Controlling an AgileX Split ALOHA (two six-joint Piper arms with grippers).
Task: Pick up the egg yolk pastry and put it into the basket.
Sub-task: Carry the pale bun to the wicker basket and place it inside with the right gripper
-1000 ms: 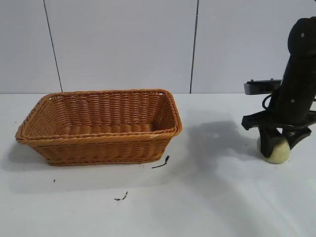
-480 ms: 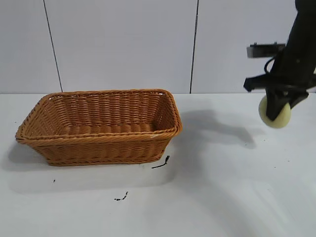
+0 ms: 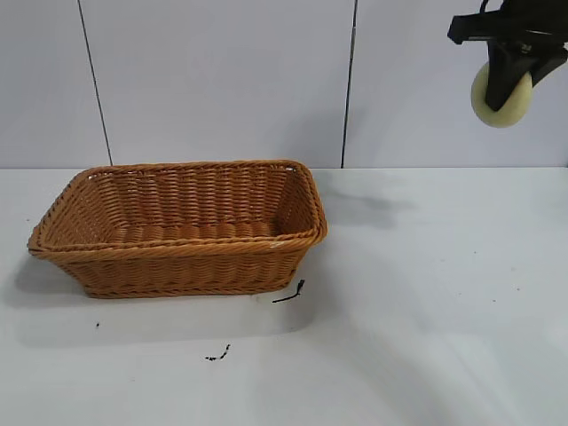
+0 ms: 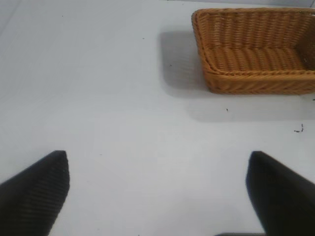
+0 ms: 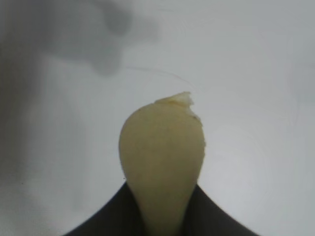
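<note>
My right gripper (image 3: 509,84) is shut on the egg yolk pastry (image 3: 497,108), a pale cream round puck, and holds it high above the table at the far right. In the right wrist view the pastry (image 5: 161,162) sits squeezed between the two dark fingers (image 5: 110,216). The orange-brown wicker basket (image 3: 177,257) stands on the table at the left, well away from the pastry; it holds nothing that shows. My left gripper (image 4: 157,191) is open and empty above bare table, with the basket (image 4: 256,78) farther off in its view.
The white table (image 3: 426,337) runs across the whole front. Two small black scraps lie on it, one by the basket's front right corner (image 3: 290,293) and one nearer the front (image 3: 218,355). A white panelled wall stands behind.
My right gripper has risen steeply from the table surface with the pastry held in it. The basket has not moved.
</note>
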